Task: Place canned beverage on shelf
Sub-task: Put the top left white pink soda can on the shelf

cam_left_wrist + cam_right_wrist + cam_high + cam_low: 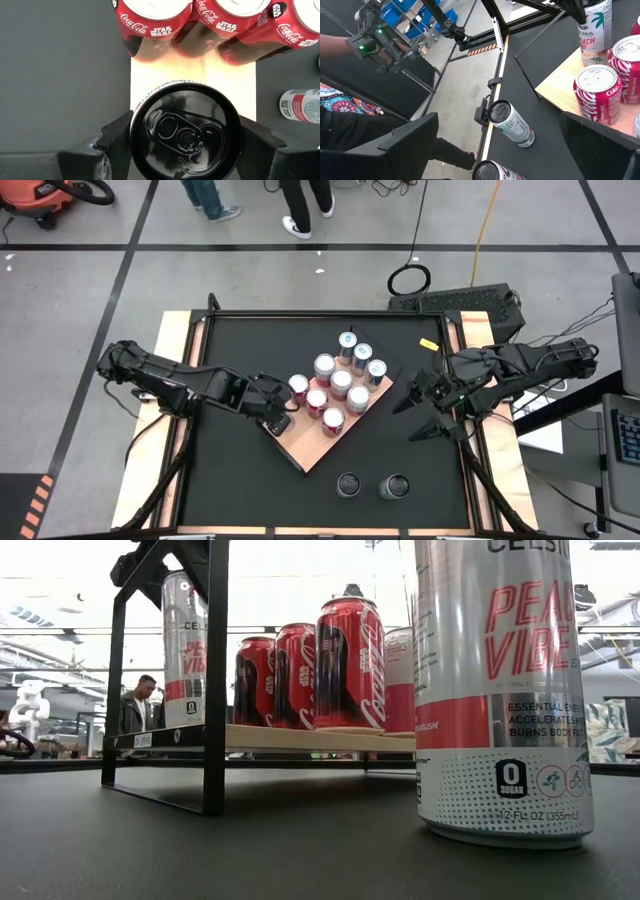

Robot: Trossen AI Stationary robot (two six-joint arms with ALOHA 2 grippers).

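The shelf (318, 448) is a light-brown board on a black frame, set cornerwise mid-table. Several cans stand on it, red Coca-Cola cans (152, 20) and silver ones (361, 358). My left gripper (277, 420) is over the shelf's left part, shut on a tall silver Celsius can with a black top (185, 131). In the low view that can (185, 650) stands upright with its base at the board's level. My right gripper (422, 412) hangs open above the table, to the right of the shelf, touching nothing. My left gripper pinches the can's upper wall just under the rim (134, 137) between its two fingers (116, 140), one on each side. The fingers slant down from the table's left. The can is upright, its base down at the board; whether it rests there I cannot tell.
Two more cans (348, 484) (394, 486) stand on the black tabletop near its front edge; one of them (500, 690) fills the right of the low view. People stand beyond the far edge, and a person's hands (375, 45) hold a device off the table.
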